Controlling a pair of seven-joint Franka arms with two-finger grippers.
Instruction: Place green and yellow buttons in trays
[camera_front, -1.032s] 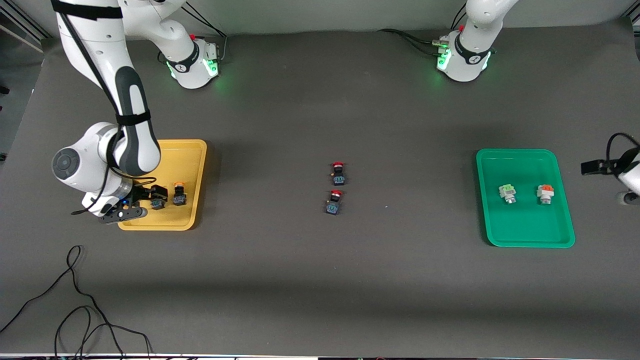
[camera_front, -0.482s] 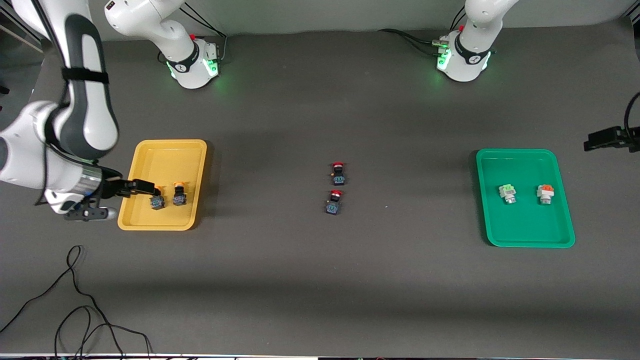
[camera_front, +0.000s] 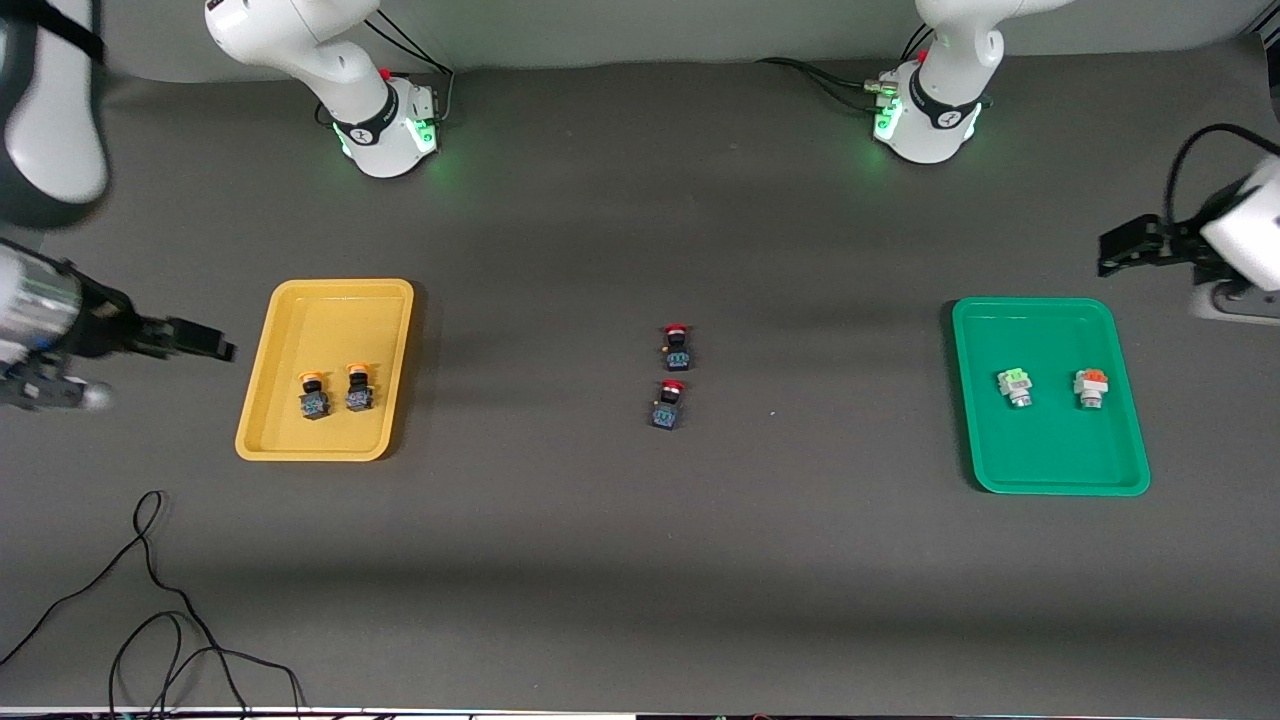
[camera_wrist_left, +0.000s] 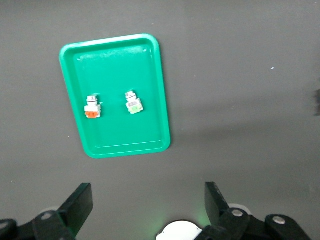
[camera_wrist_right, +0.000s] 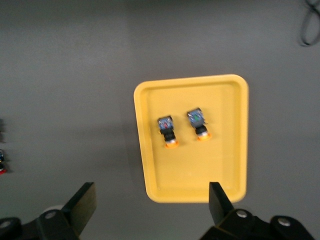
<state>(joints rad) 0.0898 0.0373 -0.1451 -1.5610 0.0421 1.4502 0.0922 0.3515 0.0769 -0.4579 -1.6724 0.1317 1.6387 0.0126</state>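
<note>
The yellow tray (camera_front: 330, 300) holds two yellow-orange-capped buttons (camera_front: 313, 397) (camera_front: 359, 392) side by side. The green tray (camera_front: 1050, 460) holds a pale-green-topped button (camera_front: 1015, 386) and an orange-topped button (camera_front: 1090, 388). My right gripper (camera_front: 222, 348) is open and empty, up over bare table beside the yellow tray. Its wrist view shows that tray (camera_wrist_right: 230, 100) with both buttons (camera_wrist_right: 167, 131) (camera_wrist_right: 198, 122) past the open gripper (camera_wrist_right: 151, 195). My left gripper (camera_front: 1115, 250) is open and empty, up over bare table by the green tray (camera_wrist_left: 145, 55), with its buttons (camera_wrist_left: 92, 107) (camera_wrist_left: 133, 103) in its wrist view.
Two red-capped switches (camera_front: 677, 347) (camera_front: 668, 404) lie mid-table between the trays. Loose black cables (camera_front: 150, 600) lie near the front edge at the right arm's end. The arm bases (camera_front: 385, 125) (camera_front: 925, 120) stand along the table's edge.
My right gripper has drawn away from the button in the yellow tray, rising off toward the right arm's end of the table. My left gripper has risen beside the green tray.
</note>
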